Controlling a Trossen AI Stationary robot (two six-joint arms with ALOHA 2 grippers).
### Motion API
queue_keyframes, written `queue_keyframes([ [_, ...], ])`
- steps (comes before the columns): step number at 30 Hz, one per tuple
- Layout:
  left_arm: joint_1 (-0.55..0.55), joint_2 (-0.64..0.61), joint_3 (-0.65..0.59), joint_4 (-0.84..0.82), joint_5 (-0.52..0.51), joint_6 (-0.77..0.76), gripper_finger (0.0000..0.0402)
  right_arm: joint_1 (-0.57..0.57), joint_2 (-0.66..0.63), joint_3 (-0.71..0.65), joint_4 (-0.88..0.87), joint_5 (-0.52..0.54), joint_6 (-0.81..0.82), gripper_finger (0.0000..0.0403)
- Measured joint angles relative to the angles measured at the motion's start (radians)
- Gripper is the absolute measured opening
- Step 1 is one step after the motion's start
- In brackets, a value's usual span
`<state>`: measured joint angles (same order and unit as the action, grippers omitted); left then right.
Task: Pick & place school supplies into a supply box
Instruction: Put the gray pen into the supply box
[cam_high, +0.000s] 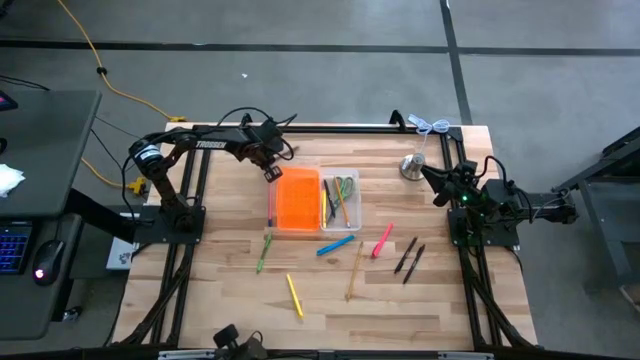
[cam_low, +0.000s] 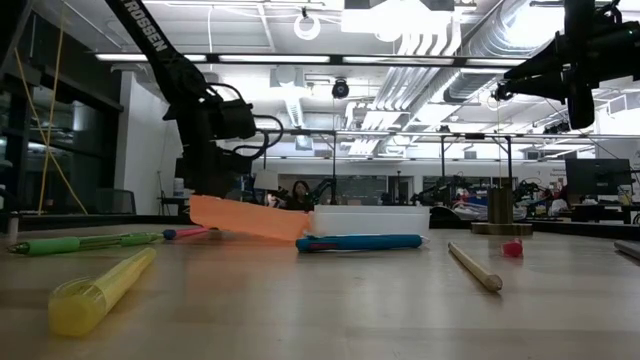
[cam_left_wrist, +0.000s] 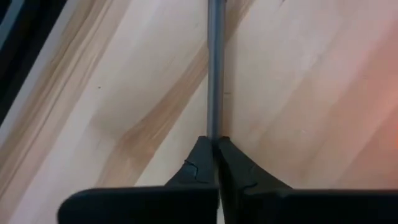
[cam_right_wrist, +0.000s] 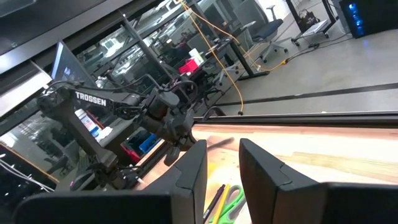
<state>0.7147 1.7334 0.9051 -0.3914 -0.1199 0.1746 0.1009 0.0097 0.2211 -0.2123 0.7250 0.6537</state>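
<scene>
Item: small rectangular plastic supply box (cam_high: 313, 200), one half solid orange (cam_high: 296, 200), the other a clear translucent tray (cam_high: 341, 200), centre of the high view. The tray already holds green-handled scissors (cam_high: 346, 188) and a few thin pens. In the low view the orange half (cam_low: 245, 217) sits tilted, its far-left edge raised off the table.

Handling: judged light, thin-walled and slippery; likely to slide or flip if pushed at one edge. Best taken at a rim.

Left gripper (cam_high: 272, 172): at the upper-left corner of the orange half, jaws pinched fully together on a thin grey rod-like edge (cam_left_wrist: 215, 68) (whether this is the box's rim or a pen cannot be told).

Right gripper (cam_high: 437, 180): waiting at the right of the high view, raised, jaws narrowly parted, holding nothing.

Loose supplies, lower half of the high view:
- green pen (cam_high: 264, 252)
- yellow marker (cam_high: 294, 295)
- blue pen (cam_high: 335, 245)
- wood-tan pencil (cam_high: 355, 270)
- pink marker (cam_high: 382, 240)
- two black pens (cam_high: 409, 258)

All are judged light, stiff and prone to roll; grip mid-shaft.

Obstruction: silver bell-shaped metal object (cam_high: 411, 166), near the right gripper.
</scene>
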Motion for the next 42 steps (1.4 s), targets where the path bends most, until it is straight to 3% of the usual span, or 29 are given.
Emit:
queue_keyframes([
  [5, 0.001, -0.038, -0.002, -0.039, -0.010, -0.023, 0.0010, 0.000, 0.000, 0.000, 0.000, 0.000, 0.000, 0.0071],
  [13, 0.002, -0.140, -0.006, -0.166, -0.069, -0.042, 0.0017, 0.000, 0.000, 0.000, 0.000, -0.002, 0.000, 0.0071],
  [25, -0.001, -0.350, -0.004, -0.333, -0.032, -0.152, 0.0021, 0.000, 0.000, 0.000, 0.000, -0.035, 0.001, 0.0071],
  [31, -0.001, -0.506, -0.002, -0.350, 0.138, -0.231, 0.0010, 0.000, 0.000, 0.000, 0.000, -0.037, 0.003, 0.0071],
  [42, -0.002, -0.734, -0.002, -0.290, 0.551, -0.478, 0.0015, 0.000, 0.000, 0.000, 0.000, -0.052, 0.003, 0.0071],
])
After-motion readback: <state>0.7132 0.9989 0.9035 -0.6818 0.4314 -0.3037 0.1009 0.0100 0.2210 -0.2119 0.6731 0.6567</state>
